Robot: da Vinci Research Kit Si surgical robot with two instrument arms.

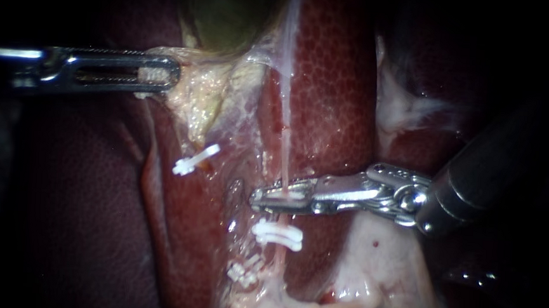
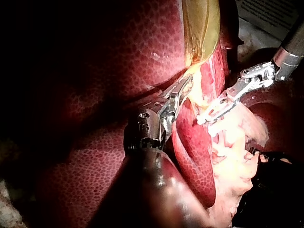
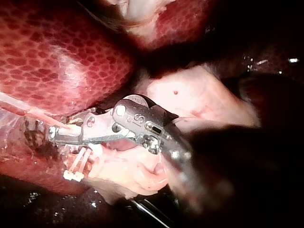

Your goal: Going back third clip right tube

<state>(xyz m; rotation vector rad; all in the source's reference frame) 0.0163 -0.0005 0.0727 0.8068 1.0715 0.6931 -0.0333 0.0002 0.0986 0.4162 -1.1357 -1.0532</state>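
The thin pale right tube point(image 1: 283, 135) runs down over the liver point(image 1: 335, 94). My right instrument point(image 1: 268, 198) comes in from the right. Its jaws lie across this tube, one on each side, with a white clip point(image 1: 284, 198) between them. Two more white clips sit on the same tube just below. In the right wrist view, the right instrument point(image 3: 59, 134) closes over the tube point(image 3: 19, 108) above those clips point(image 3: 78, 166). My left instrument point(image 1: 158, 77) holds pale gallbladder tissue point(image 1: 208, 93), jaws shut on it.
Another white clip point(image 1: 196, 159) sits on the left tube, and two more clips lie lower down. Pale fatty tissue point(image 1: 382, 269) fills the lower right. The green gallbladder body point(image 1: 232, 11) is above. In the left wrist view both instruments point(image 2: 183, 90) point(image 2: 209, 114) stand close together.
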